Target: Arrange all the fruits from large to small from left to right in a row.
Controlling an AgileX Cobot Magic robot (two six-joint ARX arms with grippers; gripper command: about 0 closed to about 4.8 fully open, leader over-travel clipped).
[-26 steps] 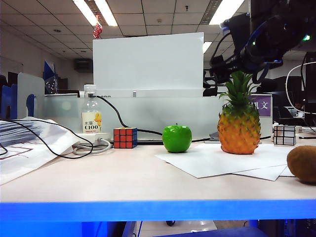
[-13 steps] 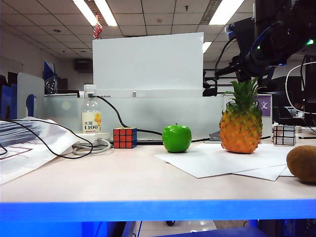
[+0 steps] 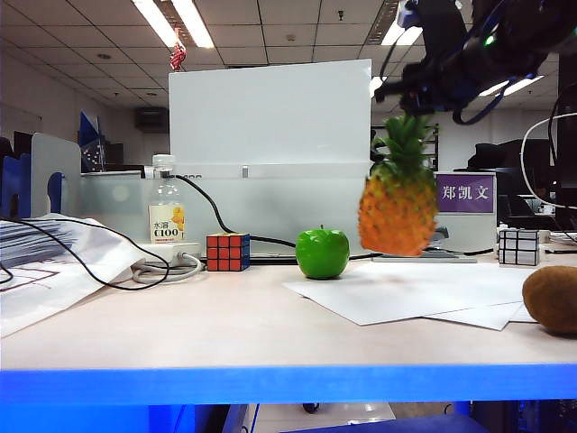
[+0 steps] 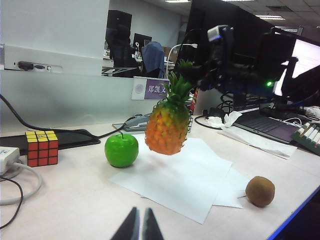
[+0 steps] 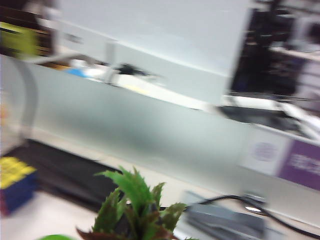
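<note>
The pineapple (image 3: 397, 212) hangs in the air above the white paper (image 3: 406, 293), just right of the green apple (image 3: 323, 253). My right gripper (image 3: 407, 106) is shut on its green crown (image 5: 135, 210) from the side; its fingers are hidden in the right wrist view. The apple stands on the table left of the paper. At the far right edge lies the brown kiwi (image 3: 552, 299). My left gripper (image 4: 140, 226) is shut and empty, high over the table, well in front of the apple (image 4: 121, 149), the pineapple (image 4: 167, 127) and the kiwi (image 4: 260, 191).
A coloured Rubik's cube (image 3: 228, 252) sits left of the apple, with a drink bottle (image 3: 167, 212), a power strip and cables (image 3: 167, 266) further left. A silver mirror cube (image 3: 519, 246) stands at the back right. A white partition (image 3: 270, 212) closes the table's far side.
The right gripper closed on the pineapple's crown, lifted the fruit off the paper and carried it left toward the apple. The left gripper and other fruits stayed put.
</note>
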